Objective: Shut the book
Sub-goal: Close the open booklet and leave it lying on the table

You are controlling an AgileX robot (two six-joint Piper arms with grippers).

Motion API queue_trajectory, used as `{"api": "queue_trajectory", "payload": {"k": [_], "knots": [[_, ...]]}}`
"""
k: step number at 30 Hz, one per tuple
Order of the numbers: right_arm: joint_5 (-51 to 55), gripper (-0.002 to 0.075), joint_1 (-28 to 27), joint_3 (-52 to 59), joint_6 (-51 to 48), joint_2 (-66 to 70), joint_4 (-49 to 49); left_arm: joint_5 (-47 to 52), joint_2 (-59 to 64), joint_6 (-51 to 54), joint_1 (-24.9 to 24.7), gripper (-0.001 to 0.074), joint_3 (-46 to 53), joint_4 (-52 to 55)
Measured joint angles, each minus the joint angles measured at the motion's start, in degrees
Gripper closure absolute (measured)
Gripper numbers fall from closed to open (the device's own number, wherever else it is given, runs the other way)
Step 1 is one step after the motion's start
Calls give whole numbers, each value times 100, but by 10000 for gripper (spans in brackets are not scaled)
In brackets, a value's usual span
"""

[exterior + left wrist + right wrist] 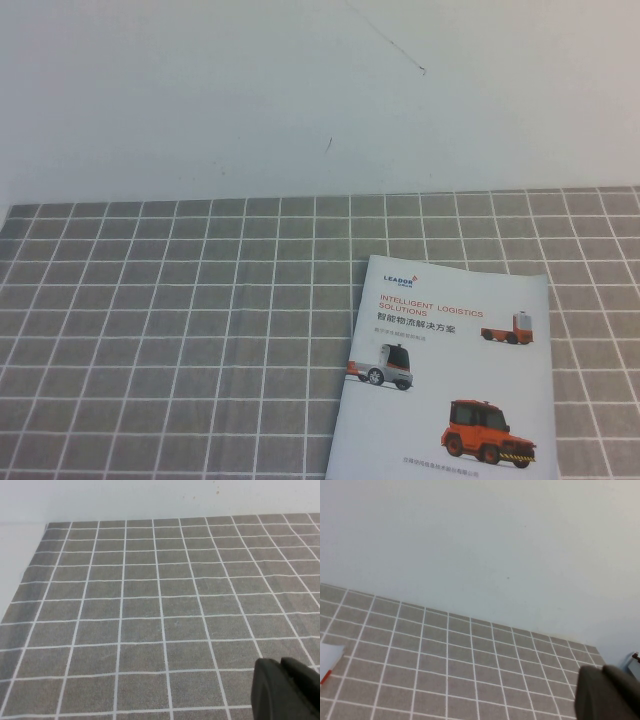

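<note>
A white booklet [445, 375] lies closed and flat on the grey grid tablecloth [180, 330], right of centre near the front edge. Its cover shows red text and orange-and-white vehicles. One corner of the booklet [327, 659] appears in the right wrist view. Neither arm appears in the high view. In the left wrist view my left gripper [281, 663] hangs over bare cloth, its dark fingers pressed together with nothing between them. In its own wrist view my right gripper [603, 670] is likewise shut and empty, away from the booklet.
A plain white wall [300, 90] rises behind the cloth's far edge. The cloth's left edge [30, 575] meets a white surface. A small grey object [634, 664] sits beyond the cloth near the right gripper.
</note>
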Motion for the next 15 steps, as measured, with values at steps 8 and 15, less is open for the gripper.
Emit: {"api": "queue_trajectory", "payload": {"k": [8, 15], "knots": [[-4, 728, 0, 0, 0, 0, -3, 0, -10, -23, -35, 739, 0, 8], [-4, 728, 0, 0, 0, 0, -3, 0, -21, -23, -151, 739, 0, 22]]}}
